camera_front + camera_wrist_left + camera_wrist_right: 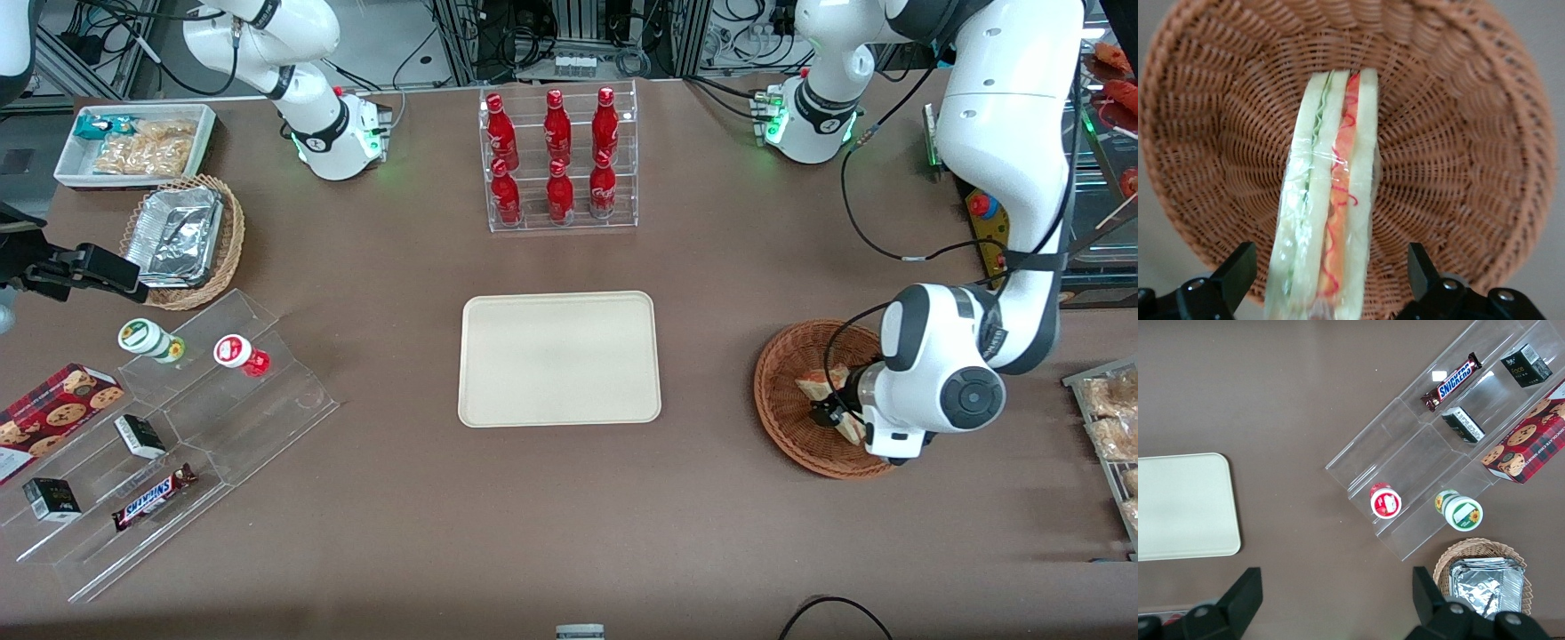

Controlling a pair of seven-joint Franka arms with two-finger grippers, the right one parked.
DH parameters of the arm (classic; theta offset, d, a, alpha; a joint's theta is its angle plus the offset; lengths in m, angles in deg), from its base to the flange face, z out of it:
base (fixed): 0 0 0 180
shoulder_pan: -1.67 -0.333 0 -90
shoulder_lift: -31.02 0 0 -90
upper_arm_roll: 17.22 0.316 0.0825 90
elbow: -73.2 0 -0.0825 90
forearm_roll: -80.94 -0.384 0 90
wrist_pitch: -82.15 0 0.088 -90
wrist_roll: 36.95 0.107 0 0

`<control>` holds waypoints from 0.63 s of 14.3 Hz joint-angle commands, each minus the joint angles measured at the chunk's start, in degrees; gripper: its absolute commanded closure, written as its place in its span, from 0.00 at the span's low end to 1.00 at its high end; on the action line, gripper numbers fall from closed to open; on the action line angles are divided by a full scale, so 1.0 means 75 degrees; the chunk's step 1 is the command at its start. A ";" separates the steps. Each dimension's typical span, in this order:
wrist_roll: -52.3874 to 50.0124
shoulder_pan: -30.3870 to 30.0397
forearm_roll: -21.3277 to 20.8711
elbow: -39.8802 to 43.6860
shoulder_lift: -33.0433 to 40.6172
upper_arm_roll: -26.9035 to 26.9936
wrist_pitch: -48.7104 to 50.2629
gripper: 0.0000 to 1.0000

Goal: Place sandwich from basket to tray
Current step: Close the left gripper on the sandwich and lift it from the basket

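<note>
Triangular white-bread sandwich [1328,200] with green and red filling layers, in clear wrap, lies in the round reddish-brown woven wicker basket [1458,133], cut face turned up toward the wrist camera. In the front view the sandwich [822,384] shows only partly, the arm's claw covering its middle. Basket [782,400] sits at the lower right of the front frame, on the brown bench [400,267], toward the working arm's end.

Left arm's claw [1328,273] is low over the basket, straddling the sandwich: black fingers [1238,267] spread wide, one on each side of the wedge, with a visible gap on both sides; no contact seen. In the front view the claw [831,413] is mostly masked by the white wrist housing.

Flat cream-beige rectangular tray [559,358] with rounded corners lies at the centre of the front frame, well apart from the basket, nothing on it.

Clear acrylic rack of red bottles [557,160] stands at upper centre, farther from the front camera than the tray.
</note>
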 commanded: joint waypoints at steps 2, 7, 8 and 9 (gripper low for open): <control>-0.0179 0.0031 -0.0156 -0.0472 0.0103 0.0060 -0.0485 0.36; -0.0191 0.0077 -0.0144 -0.0286 0.0289 0.0049 -0.0252 0.77; -0.0191 0.0124 -0.0144 -0.0076 0.0359 0.0014 0.0028 0.77; -0.0202 0.0368 -0.0132 0.0205 0.0395 0.0013 0.0402 0.77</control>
